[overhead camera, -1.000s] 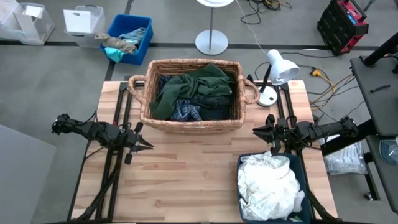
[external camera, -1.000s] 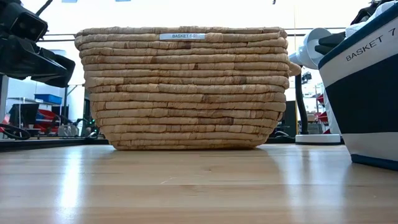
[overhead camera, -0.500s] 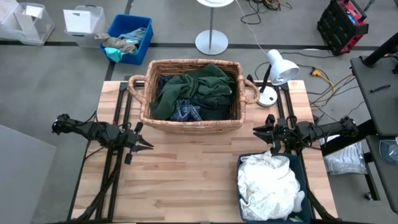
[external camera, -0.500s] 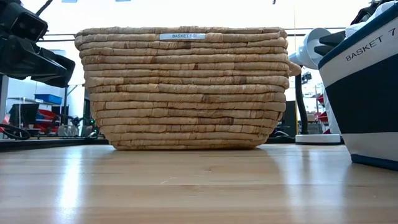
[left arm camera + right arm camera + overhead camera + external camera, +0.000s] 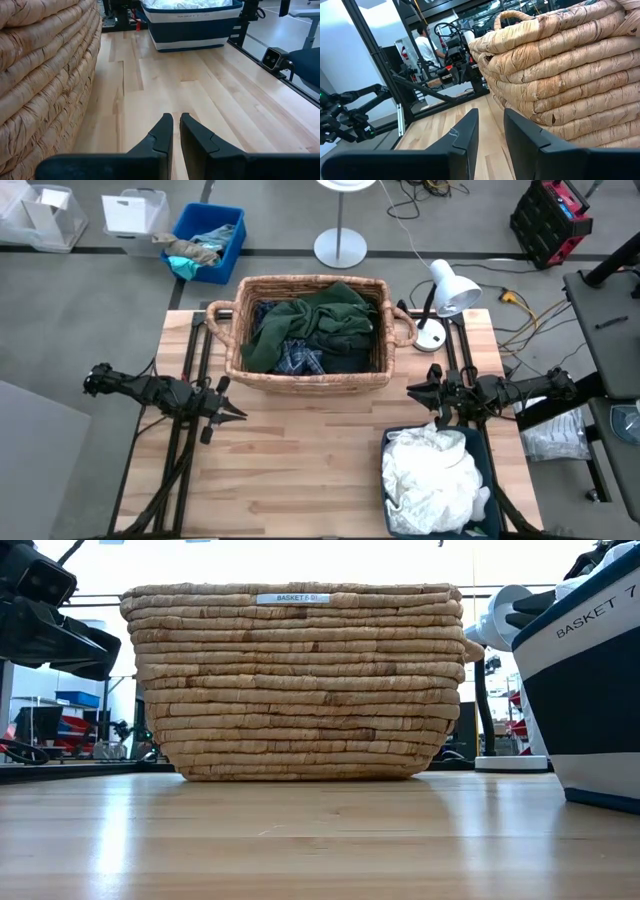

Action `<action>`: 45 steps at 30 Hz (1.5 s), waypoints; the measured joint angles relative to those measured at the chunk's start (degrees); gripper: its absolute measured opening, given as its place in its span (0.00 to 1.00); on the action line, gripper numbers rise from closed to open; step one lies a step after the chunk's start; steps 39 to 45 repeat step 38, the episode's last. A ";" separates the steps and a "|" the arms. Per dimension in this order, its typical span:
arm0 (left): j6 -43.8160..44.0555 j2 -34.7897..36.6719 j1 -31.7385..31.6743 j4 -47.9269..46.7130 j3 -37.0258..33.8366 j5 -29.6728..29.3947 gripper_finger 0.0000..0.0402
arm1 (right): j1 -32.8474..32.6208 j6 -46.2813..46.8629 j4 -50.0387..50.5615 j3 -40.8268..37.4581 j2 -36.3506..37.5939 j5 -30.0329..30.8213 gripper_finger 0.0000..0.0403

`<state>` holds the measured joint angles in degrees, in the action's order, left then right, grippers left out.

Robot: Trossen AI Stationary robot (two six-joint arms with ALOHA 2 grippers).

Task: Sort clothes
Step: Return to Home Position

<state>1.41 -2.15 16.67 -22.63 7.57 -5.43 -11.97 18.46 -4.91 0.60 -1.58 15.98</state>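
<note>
Left gripper [image 5: 236,415], fingers almost closed on nothing, and right gripper [image 5: 412,391], slightly parted and empty, hover over the table [image 5: 300,470], dark clothes [image 5: 310,325] in the wicker basket [image 5: 232,345] and white clothes [image 5: 430,470] in the blue bin [image 5: 386,450], so sorting looks finished, needing only a settle to home.

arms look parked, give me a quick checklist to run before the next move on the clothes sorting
1. Left gripper empty: ok, fingers nearly together with nothing between them.
2. Right gripper empty: ok, fingers apart with nothing between them.
3. Dark clothes inside the wicker basket: ok, nothing hangs over the rim.
4. White clothes inside the blue bin: ok, though heaped high.
5. No garment left on the table: ok, none shows on the wood.
6. Lower layers in the basket sorted right: cannot tell, they are hidden.
</note>
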 joint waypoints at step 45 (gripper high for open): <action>0.00 -0.02 0.02 -0.02 0.00 0.00 0.04 | 0.00 0.00 0.00 0.00 0.00 0.00 0.24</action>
